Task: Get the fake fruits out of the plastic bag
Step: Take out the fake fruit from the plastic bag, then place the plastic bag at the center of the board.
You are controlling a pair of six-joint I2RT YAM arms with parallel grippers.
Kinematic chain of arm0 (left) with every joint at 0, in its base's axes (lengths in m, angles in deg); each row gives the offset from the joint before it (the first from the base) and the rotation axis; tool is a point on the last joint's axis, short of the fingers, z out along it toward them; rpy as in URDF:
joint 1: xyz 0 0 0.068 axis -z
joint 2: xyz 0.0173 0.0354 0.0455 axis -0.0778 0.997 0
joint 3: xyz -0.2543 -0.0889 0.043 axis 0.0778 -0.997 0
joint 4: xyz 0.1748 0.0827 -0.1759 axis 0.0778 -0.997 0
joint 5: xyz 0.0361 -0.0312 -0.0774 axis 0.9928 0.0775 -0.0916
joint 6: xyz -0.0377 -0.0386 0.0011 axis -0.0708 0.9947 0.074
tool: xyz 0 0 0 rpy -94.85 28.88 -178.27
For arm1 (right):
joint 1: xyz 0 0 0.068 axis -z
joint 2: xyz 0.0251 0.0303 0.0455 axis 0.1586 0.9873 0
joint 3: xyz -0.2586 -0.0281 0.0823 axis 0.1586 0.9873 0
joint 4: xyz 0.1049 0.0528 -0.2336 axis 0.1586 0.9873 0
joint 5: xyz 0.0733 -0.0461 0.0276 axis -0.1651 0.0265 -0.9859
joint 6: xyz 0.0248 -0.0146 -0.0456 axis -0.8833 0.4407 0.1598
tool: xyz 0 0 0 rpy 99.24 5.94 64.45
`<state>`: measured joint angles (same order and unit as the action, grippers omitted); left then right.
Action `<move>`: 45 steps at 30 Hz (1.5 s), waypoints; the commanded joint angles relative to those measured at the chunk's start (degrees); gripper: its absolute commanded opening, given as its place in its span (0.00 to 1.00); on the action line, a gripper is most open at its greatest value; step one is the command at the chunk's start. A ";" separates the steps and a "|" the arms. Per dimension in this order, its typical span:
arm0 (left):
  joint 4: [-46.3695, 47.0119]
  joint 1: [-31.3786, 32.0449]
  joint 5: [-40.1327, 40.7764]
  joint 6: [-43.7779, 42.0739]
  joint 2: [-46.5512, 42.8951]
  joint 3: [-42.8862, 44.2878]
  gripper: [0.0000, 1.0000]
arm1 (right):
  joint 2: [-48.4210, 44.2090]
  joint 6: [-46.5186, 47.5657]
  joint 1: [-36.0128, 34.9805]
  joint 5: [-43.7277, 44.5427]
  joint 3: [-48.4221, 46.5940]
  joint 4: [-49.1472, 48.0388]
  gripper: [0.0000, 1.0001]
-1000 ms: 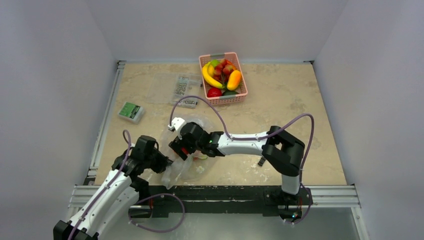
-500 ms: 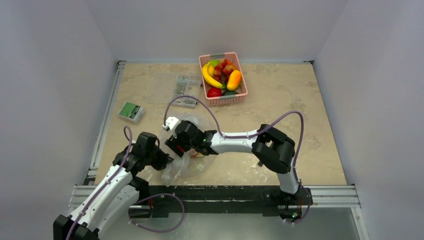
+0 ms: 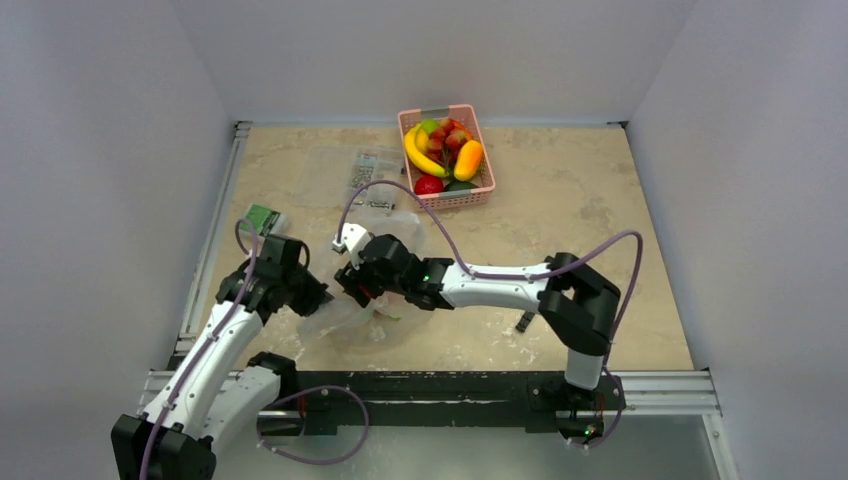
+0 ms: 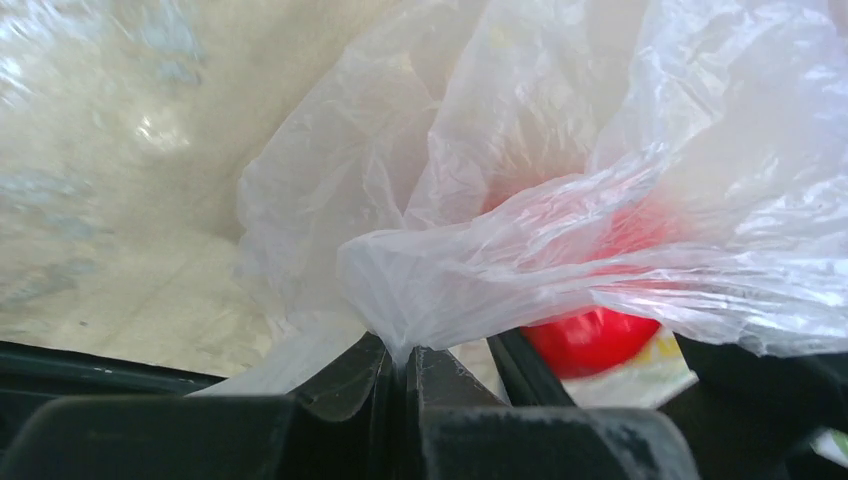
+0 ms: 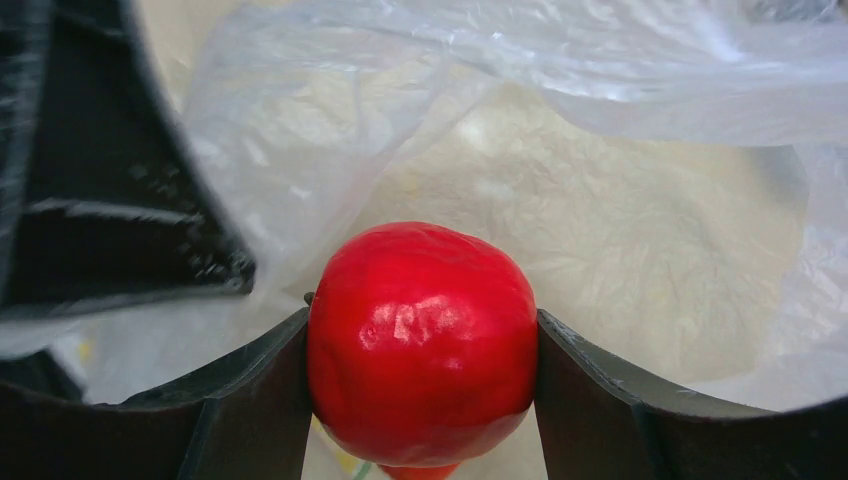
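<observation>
Red, glossy: one fake fruit (image 5: 420, 335) is clamped on both sides by the right gripper (image 3: 355, 288), inside the plastic bag (image 4: 600, 150). The left gripper (image 4: 404, 360) pinches a bag fold, front-left on the table (image 3: 600, 200).

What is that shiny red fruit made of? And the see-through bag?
The red fruit looks like hard, glossy plastic: bright highlights sit on its smooth skin, though it might be hollow. The bag seems to be thin, soft plastic film: see-through, crinkled and folded.
</observation>
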<state>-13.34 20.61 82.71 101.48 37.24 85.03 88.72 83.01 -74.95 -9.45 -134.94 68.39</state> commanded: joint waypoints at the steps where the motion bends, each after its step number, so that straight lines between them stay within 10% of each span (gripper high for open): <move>1: -4.08 -3.05 2.80 -10.47 3.69 7.46 0.00 | -7.51 -1.29 0.08 -2.11 1.89 -6.39 0.10; 20: -11.03 -9.88 5.72 -15.09 15.93 15.98 0.00 | -23.05 -3.08 0.75 -3.51 -10.53 2.05 0.00; 23: -9.89 -11.61 4.91 -13.93 14.53 13.87 0.11 | -26.50 -1.87 1.35 3.15 -10.24 1.45 0.00; 34: -14.55 -12.01 6.27 -14.79 9.40 16.05 0.98 | -24.87 -8.74 22.24 8.18 -13.46 3.49 0.00; 45: -11.63 -11.94 -1.65 -20.15 4.83 14.19 0.91 | -2.20 -15.88 39.96 1.73 -23.41 -6.31 0.01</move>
<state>-28.12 8.98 87.17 84.78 42.10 100.52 78.79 72.54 -40.09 -3.22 -150.37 68.37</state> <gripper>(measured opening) 0.965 0.649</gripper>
